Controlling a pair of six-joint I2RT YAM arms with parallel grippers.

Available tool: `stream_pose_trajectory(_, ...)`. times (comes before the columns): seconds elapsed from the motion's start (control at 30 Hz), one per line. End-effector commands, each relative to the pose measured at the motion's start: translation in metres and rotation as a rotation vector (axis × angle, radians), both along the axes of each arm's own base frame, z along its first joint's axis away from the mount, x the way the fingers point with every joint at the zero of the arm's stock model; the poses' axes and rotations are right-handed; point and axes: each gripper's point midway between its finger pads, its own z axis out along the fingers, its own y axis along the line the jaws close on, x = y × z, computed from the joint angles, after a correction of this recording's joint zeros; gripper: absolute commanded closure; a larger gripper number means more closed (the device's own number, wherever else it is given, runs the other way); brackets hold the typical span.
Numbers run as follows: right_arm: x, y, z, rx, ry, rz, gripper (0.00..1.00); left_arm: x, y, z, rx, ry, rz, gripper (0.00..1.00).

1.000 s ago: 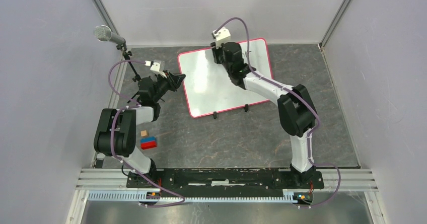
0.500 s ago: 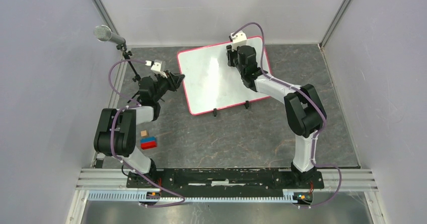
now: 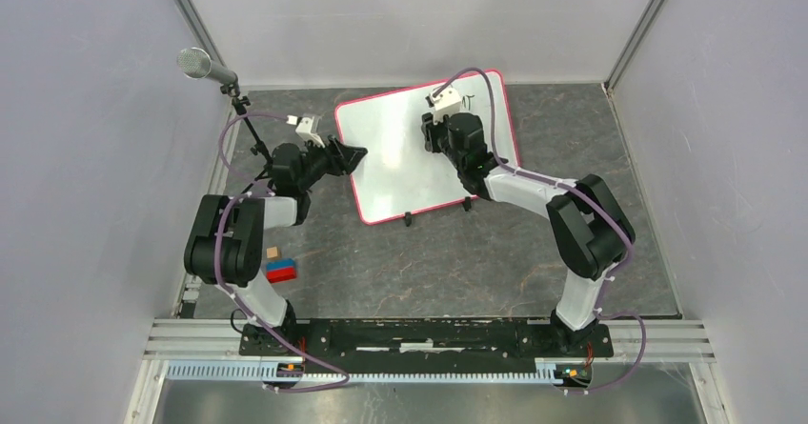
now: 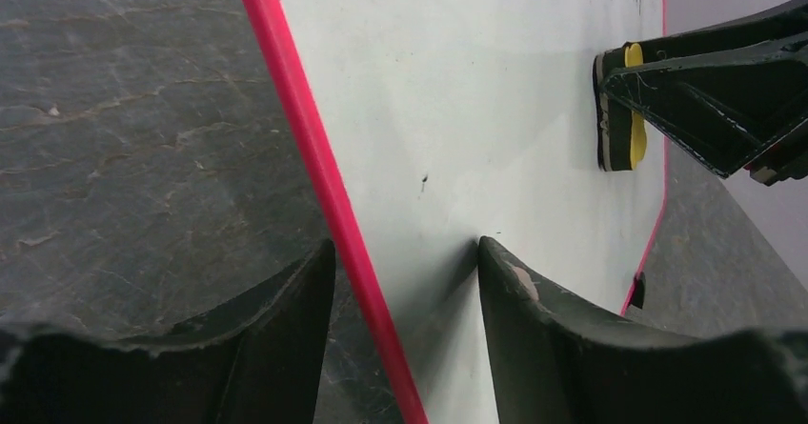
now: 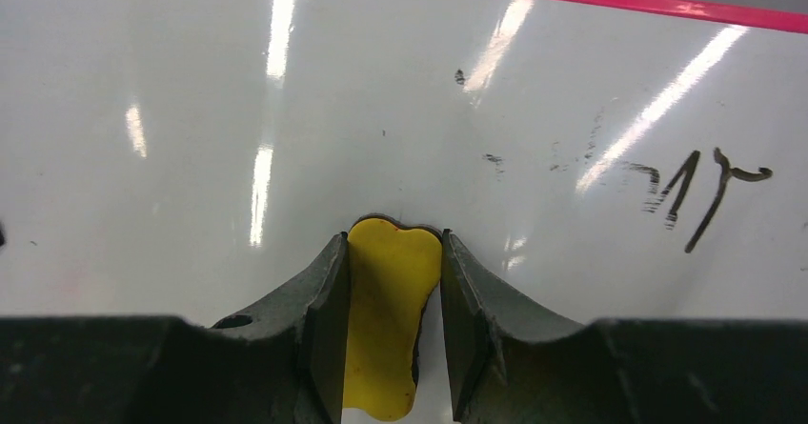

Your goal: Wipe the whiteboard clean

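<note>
The whiteboard [image 3: 395, 171] stands leaning back on the table, white with a red-pink rim. Black handwriting [image 5: 705, 191] and faint smudges remain near its far edge. My right gripper [image 3: 434, 136] is shut on a yellow eraser [image 5: 386, 319] with a black pad and presses it on the board's far part; the eraser also shows in the left wrist view [image 4: 619, 110]. My left gripper [image 3: 354, 155] is open at the board's left edge. Its jaws [image 4: 405, 248] straddle the red rim [image 4: 314, 157], one finger over the table, the other over the white surface.
A microphone [image 3: 195, 62] on a stand is at the far left. A red and blue block [image 3: 281, 272] and a small wooden block [image 3: 272, 252] lie near the left arm's base. The board's two black feet [image 3: 408, 218] point toward me. Grey walls enclose the table.
My right gripper has swept the eraser along the board's far edge, then back toward me. My left gripper has moved right onto the board's left rim. The board has turned slightly.
</note>
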Motion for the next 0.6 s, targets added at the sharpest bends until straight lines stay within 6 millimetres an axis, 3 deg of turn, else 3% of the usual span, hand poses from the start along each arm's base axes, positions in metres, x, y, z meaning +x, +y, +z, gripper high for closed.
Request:
stream_pose_trajectory(0.0, -0.015, 0.030, 0.030, 0.035, -0.078, 0.098, 0.74, 0.003, -0.005, 0.012, -0.026, -0.043, -0.056, 0.45)
stream_pose_trajectory(0.1, -0.023, 0.060, 0.034, -0.012, -0.112, 0.156, 0.74, 0.001, -0.002, 0.013, 0.003, -0.068, -0.068, 0.68)
stream_pose_trajectory(0.23, -0.031, 0.108, 0.033, -0.068, -0.128, 0.224, 0.74, -0.001, 0.000, 0.010, 0.076, -0.093, -0.083, 0.86)
stream_pose_trajectory(0.4, -0.036, 0.154, 0.032, -0.117, -0.145, 0.291, 0.74, -0.002, 0.002, 0.012, 0.104, -0.115, -0.074, 0.96)
stream_pose_trajectory(0.5, -0.032, 0.166, 0.037, -0.136, -0.149, 0.312, 0.74, -0.001, 0.006, 0.016, 0.113, -0.131, -0.049, 0.98)
stream_pose_trajectory(0.57, -0.030, 0.164, 0.036, -0.140, -0.149, 0.301, 0.74, -0.002, 0.009, 0.018, 0.125, -0.135, -0.035, 0.98)
